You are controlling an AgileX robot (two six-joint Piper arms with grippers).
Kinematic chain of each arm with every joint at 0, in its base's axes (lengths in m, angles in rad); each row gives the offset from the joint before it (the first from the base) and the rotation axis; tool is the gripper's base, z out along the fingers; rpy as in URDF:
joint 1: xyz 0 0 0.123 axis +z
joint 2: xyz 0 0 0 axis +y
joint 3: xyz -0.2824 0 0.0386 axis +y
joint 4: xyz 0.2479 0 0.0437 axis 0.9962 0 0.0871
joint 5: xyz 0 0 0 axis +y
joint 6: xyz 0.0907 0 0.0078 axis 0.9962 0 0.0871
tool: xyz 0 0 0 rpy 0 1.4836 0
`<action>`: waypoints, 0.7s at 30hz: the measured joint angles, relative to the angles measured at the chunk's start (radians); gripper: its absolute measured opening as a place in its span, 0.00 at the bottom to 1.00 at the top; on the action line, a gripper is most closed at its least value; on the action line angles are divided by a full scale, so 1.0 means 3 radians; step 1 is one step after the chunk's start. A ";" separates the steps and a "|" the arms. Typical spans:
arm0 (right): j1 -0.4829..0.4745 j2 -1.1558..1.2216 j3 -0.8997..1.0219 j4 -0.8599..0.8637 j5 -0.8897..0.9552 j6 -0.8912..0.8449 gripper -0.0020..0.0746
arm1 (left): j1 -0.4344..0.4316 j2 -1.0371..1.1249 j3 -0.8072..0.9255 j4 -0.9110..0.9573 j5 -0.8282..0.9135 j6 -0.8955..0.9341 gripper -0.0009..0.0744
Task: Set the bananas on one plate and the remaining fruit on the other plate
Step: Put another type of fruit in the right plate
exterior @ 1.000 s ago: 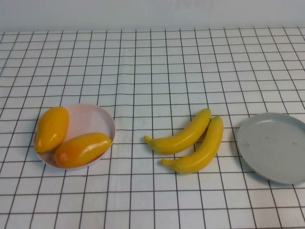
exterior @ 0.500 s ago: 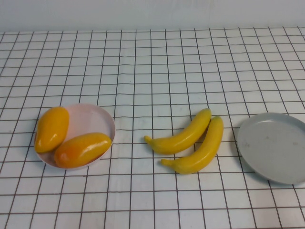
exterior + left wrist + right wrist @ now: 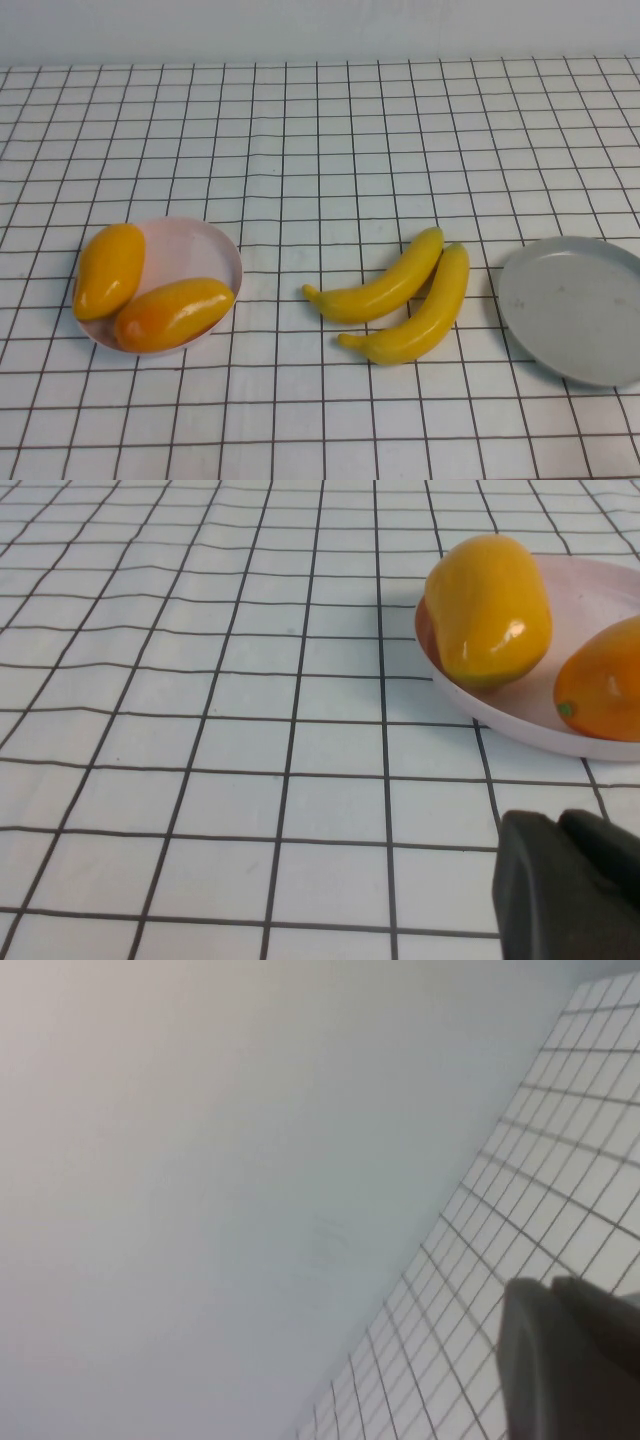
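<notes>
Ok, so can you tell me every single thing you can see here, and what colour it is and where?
mango-like fruits: two, orange-yellow, lying on the pink plate.
pink plate: one, pale pink, on the robot's left side of the table.
bananas: two, bright yellow, side by side on the cloth between the plates.
grey plate: one, pale grey, on the right, nothing on it.
tablecloth: one, white with a dark grid, covering the table.
left pincer: dark, shut, near the pink plate.
right pincer: dark, shut, raised, holding nothing.
</notes>
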 joint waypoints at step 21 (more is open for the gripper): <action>0.0000 0.2934 -0.2603 -0.1951 0.2286 -0.1516 0.01 | 0.0000 0.0000 0.0000 0.0000 0.0000 0.0000 0.01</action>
